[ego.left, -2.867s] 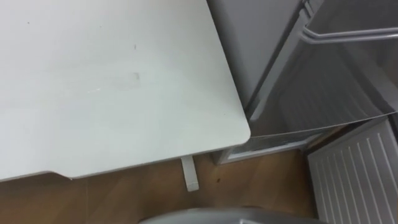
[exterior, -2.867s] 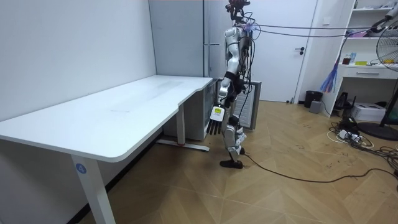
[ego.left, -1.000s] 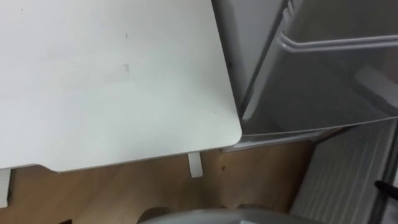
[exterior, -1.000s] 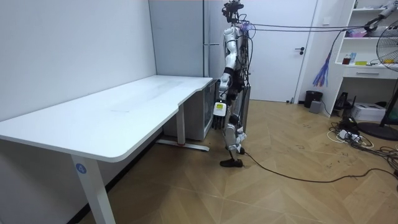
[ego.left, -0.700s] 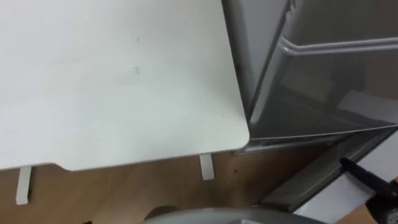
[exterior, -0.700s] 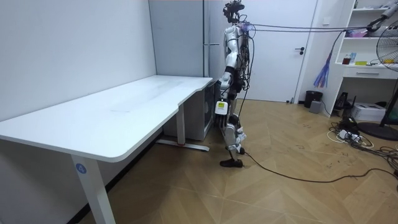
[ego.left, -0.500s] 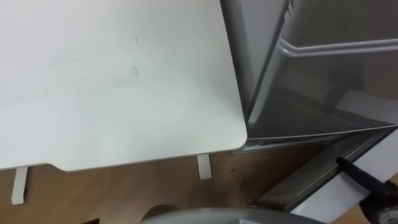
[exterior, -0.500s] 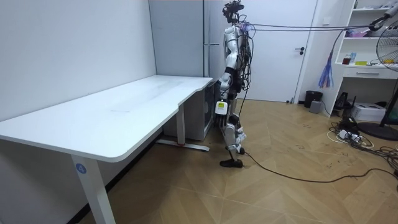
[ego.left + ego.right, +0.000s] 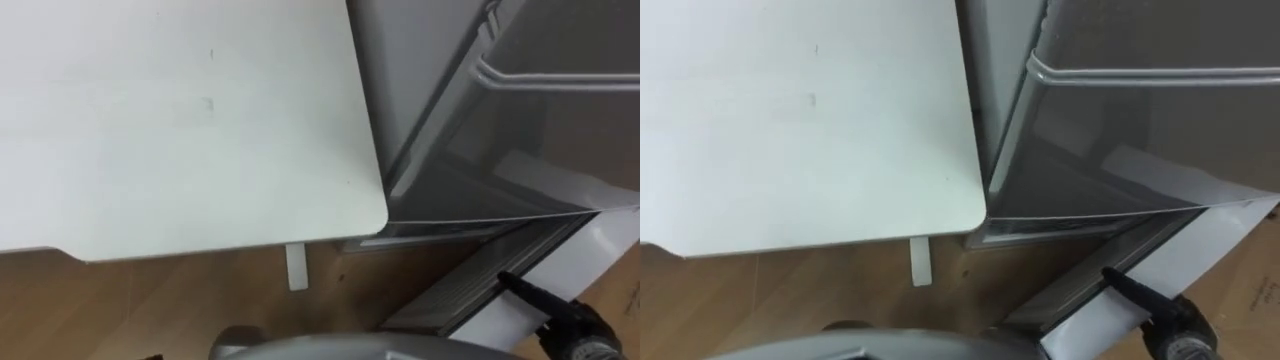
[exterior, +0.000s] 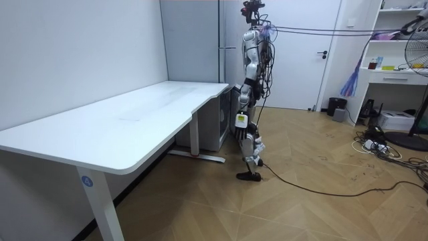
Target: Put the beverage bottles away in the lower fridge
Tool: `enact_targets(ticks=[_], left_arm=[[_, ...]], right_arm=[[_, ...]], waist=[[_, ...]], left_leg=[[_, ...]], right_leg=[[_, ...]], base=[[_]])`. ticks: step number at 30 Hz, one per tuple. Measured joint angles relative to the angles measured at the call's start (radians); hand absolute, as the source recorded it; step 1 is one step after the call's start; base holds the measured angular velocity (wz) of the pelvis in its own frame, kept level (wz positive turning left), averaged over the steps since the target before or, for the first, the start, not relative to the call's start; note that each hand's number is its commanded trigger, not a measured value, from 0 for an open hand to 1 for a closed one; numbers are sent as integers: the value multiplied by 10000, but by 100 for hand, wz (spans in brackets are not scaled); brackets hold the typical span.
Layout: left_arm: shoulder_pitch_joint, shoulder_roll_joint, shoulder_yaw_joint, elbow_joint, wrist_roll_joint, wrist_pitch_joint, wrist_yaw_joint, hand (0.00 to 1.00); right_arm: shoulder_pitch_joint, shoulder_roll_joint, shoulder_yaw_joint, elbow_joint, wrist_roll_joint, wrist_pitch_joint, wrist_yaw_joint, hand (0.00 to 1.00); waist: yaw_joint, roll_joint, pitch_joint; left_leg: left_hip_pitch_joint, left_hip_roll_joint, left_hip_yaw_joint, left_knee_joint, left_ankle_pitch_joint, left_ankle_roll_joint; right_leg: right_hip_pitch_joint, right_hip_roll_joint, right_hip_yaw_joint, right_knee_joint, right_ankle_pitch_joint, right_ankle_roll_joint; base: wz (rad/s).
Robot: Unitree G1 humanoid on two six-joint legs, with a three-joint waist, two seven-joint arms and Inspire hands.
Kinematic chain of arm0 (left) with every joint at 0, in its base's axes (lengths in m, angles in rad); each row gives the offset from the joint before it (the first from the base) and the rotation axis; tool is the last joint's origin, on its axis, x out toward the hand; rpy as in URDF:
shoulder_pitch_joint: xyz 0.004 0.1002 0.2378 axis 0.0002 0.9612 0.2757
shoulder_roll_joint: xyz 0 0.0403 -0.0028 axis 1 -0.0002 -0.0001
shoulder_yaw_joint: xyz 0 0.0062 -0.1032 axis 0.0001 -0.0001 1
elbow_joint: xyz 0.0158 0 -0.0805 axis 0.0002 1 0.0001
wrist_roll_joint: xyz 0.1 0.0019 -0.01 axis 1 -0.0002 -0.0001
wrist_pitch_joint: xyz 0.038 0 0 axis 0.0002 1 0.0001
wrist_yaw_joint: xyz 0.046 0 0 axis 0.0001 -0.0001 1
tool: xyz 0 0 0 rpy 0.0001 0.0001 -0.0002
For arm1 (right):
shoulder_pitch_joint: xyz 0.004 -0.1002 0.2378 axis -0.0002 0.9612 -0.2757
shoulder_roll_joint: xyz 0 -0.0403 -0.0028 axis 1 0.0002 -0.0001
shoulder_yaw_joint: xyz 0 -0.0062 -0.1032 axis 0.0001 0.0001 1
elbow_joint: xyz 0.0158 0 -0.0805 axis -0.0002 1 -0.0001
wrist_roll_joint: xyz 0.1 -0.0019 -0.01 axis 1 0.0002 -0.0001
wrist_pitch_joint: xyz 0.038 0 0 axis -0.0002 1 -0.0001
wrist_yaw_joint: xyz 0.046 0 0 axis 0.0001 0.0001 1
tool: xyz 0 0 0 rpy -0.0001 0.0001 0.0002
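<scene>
White lower fridge door [image 9: 610, 245] | stiff, likely swings light; push or take at free edge | my right hand [image 9: 568, 322] fingers [image 9: 520, 291] straight, at door edge

The table [image 9: 180, 120] lies to the left of the fridge [image 9: 430, 60], its near corner just beside the fridge's side wall. The table's foot [image 9: 296, 266] rests on the floor [image 9: 150, 310] under that corner, left of the fridge's base. A handle [image 9: 560, 80] runs across the fridge's upper front. Below it, the lower door [image 9: 600, 255] stands ajar at the fridge's near right, with the right hand [image 9: 575, 325] at its outer edge. The robot stands just before the fridge.
</scene>
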Motion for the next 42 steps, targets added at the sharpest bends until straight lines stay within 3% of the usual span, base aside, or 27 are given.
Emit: enact_targets(ticks=[3,6,10,15,19,22,24,26,28,30,31,34,36,40,42], left_arm=[[4,-32,-253,13,-20,1,147,0],[-127,7,-581,219,8,10,104,0],[-112,303,-1226,248,28,52,9,0],[-160,377,-1708,181,13,54,-242,0],[-405,371,-1724,305,-26,1,-302,0],[-849,297,-1971,636,13,23,-294,0],[-962,297,-2236,647,-25,34,-291,0],[-1132,295,-2378,662,-16,121,-275,0],[-1302,232,-2398,634,-9,154,-218,0],[-1272,63,-2414,592,14,275,-250,0],[-1205,-36,-2420,578,51,407,-293,0],[-900,-71,-2413,581,50,482,-309,0],[-754,-75,-2299,595,21,676,-325,0],[-704,-115,-2149,588,-20,726,-441,0],[-748,-131,-1775,558,-12,729,-479,0]], right_arm=[[-27,89,3,0,-25,-64,-12,0],[-170,142,105,-136,-82,-90,-64,0],[-789,250,1138,-474,-87,-369,58,0],[-1892,385,2446,-450,-341,-343,543,0],[-2035,474,3384,-889,-222,128,677,0],[-2773,490,4580,-1132,-623,985,677,0],[-3482,515,5483,-1141,-809,1361,794,0],[-4389,899,6137,-1638,-830,1440,1652,0],[-4832,1927,6714,-1565,-1086,1821,2776,0],[-4871,2419,6689,-1691,-1289,1890,3440,0],[-4948,2363,6685,-1717,-1282,1957,3839,0],[-4974,2117,6684,-1717,-1302,2021,4396,0],[-4959,1751,6661,-1700,-1734,2187,4890,0],[-4931,1691,6373,-1129,-3262,2194,5803,0],[-4668,1665,5719,-314,-4607,2192,6050,0]], waist=[[53,33,6],[348,76,23],[431,121,20],[477,358,8],[685,415,-10],[905,362,-41],[1009,344,-46],[1063,404,-17],[1187,405,-3],[1139,529,42],[1140,591,-9],[1143,635,6],[1110,621,-23],[925,612,-124],[810,594,-152]], left_leg=[[-81,-42,-8,19,0,3],[-259,-60,-27,113,-28,64],[-636,-35,-12,383,-45,110],[-875,-59,-11,511,-39,176],[-926,-58,-6,525,-38,178],[-956,-61,-1,539,-5,201],[-975,-66,-46,704,-5,203],[-1043,-112,-276,815,11,228],[-1238,-242,-710,943,74,307],[-1399,-354,-823,1067,107,389],[-1503,-459,-890,1056,145,485],[-1476,-797,-1379,913,194,646],[-1480,-981,-1665,883,207,792],[-1439,-1151,-1965,998,106,968],[-1187,-1276,-2145,965,69,1061]], right_leg=[[-70,-67,-75,16,78,72],[-267,-75,51,15,250,116],[-550,-79,46,44,386,135],[-743,-115,71,124,466,163],[-842,-125,88,256,475,138],[-887,-150,57,394,467,122],[-872,-175,11,408,450,120],[-828,-243,-208,449,399,139],[-733,-408,-663,456,335,198],[-637,-570,-997,452,253,331],[-542,-703,-1205,436,206,455],[-229,-934,-1601,356,173,658],[28,-985,-1884,157,246,829],[430,-996,-1945,-185,434,989],[757,-1019,-1523,-310,478,1084]], base=[[4],[-11],[-2],[0],[-1],[0],[10],[37],[70],[80],[79],[61],[43],[28],[28]])
